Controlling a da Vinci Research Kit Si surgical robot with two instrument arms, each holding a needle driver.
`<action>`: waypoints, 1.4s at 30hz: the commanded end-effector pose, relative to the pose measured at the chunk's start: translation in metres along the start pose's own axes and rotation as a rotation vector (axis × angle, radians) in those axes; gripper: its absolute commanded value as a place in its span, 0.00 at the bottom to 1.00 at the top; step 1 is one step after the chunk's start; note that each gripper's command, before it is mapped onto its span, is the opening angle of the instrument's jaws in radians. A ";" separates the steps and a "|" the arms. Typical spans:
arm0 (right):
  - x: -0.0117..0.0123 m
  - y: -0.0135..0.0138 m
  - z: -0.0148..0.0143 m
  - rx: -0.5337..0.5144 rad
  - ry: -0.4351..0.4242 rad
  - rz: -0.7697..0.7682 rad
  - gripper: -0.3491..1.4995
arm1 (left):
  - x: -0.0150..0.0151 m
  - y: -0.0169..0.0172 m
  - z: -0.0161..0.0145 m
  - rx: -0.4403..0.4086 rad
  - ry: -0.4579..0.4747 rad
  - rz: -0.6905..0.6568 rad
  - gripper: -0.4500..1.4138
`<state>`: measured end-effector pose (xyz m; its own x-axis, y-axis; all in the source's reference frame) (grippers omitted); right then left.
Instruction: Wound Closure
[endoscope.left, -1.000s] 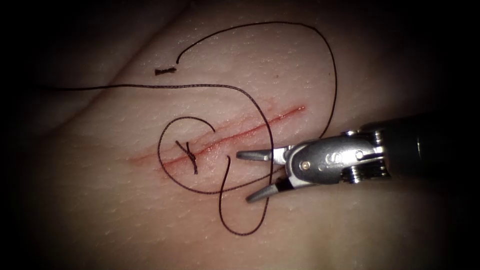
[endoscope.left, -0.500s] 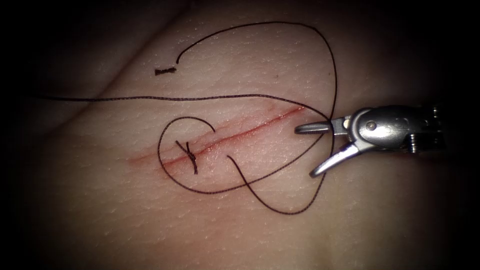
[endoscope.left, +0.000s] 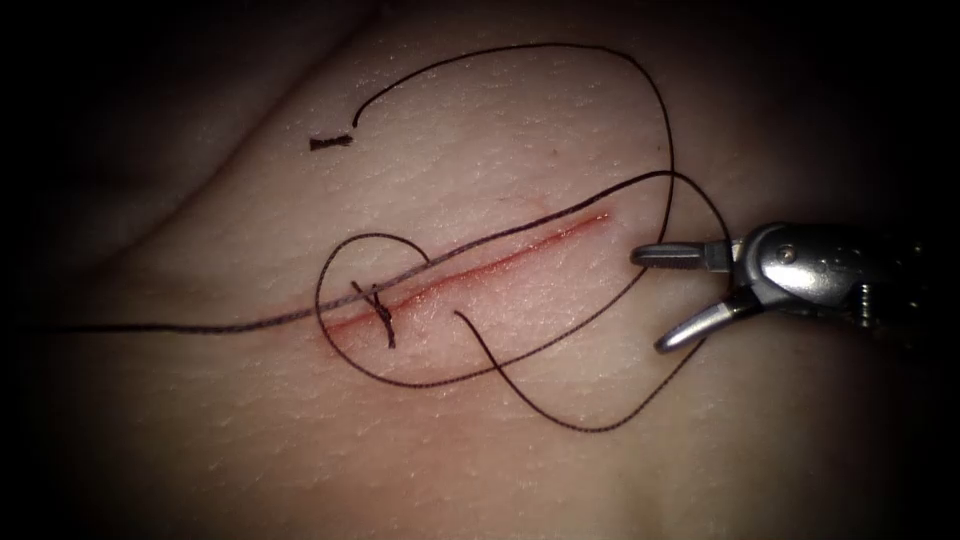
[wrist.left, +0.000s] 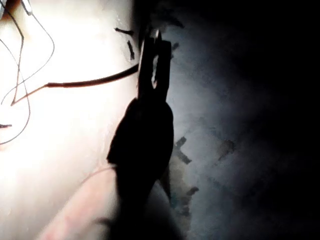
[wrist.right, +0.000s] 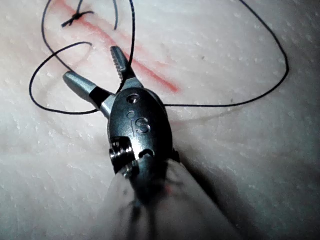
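At nine o'clock of the endoscope view a long strand of thread (endoscope.left: 200, 325) comes in from the dark edge and lies nearly straight across the tissue (endoscope.left: 300, 450). We judge it is held under light tension from that side. In the left wrist view a strand runs right up to the left tool (wrist.left: 154, 65), a dark shape against the bright tissue. Whether that tool grips the strand we cannot tell.

Toward the centre, the strand runs just above the cut (endoscope.left: 500, 262), which slants from eight o'clock up to two o'clock. A tied knot (endoscope.left: 381, 312) sits on the cut near its lower-left end, its short tails sticking out, and a ring of thread lies around it. At eleven o'clock from the knot, well apart, a cut end of thread (endoscope.left: 330, 142) lies loose on the tissue.

Further right the thread sweeps up in a wide arc, and a slack loop hangs toward five o'clock of the knot.

Just past the cut's right end is the right tool (endoscope.left: 652, 300) — jaws spread wide, holding nothing. The thread passes between them, which would suit either catching or freeing it. We cannot place the needle.
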<state>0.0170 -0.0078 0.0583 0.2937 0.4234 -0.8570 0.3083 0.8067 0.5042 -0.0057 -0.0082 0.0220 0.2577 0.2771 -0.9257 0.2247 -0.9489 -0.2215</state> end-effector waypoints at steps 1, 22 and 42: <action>-0.0005 0.0000 0.0011 0.001 0.001 0.000 0.99 | -0.0003 0.0009 0.0005 -0.017 0.008 -0.006 0.00; 0.0001 0.0001 -0.0039 0.025 0.028 0.032 0.99 | -0.0019 0.0095 -0.0074 -0.367 -0.079 -0.007 0.00; 0.0045 0.0043 0.0002 -0.115 0.090 -0.051 0.90 | -0.0019 0.0085 -0.0023 -0.432 -0.065 -0.013 0.00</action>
<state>0.0188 -0.0020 0.0563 0.2052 0.4003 -0.8931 0.2088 0.8736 0.4396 -0.0026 -0.0150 0.0223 0.2008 0.2597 -0.9446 0.5897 -0.8020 -0.0951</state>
